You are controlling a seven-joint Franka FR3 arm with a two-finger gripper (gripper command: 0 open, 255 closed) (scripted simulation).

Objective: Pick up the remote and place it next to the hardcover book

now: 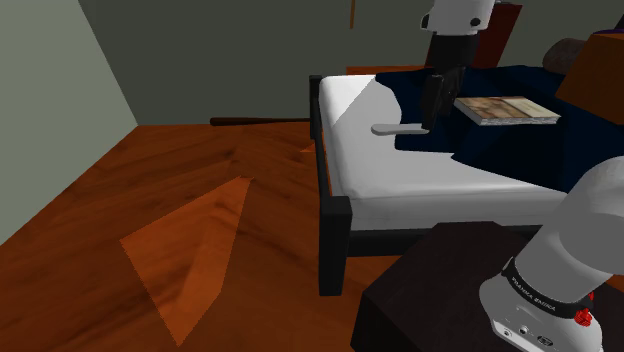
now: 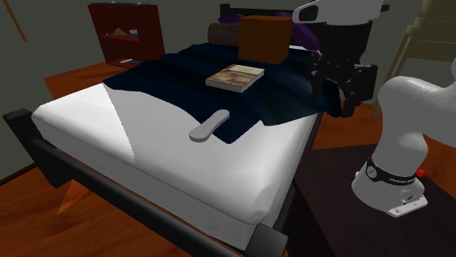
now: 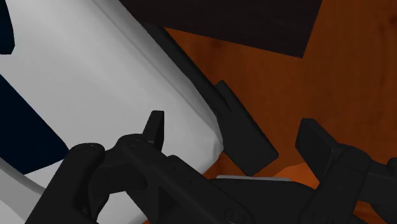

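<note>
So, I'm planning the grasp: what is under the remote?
The grey remote lies partly on the dark blue blanket and partly on the white sheet. The blanket's edge beneath it is covered.

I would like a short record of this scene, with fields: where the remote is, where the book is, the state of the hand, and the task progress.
remote: grey, lying flat on the bed, across the blanket's edge, partly on the white sheet
book: flat on the dark blue blanket, apart from the remote
hand: open, empty, in the air beside the bed, not touching the remote
progress: remote not yet picked up
</note>
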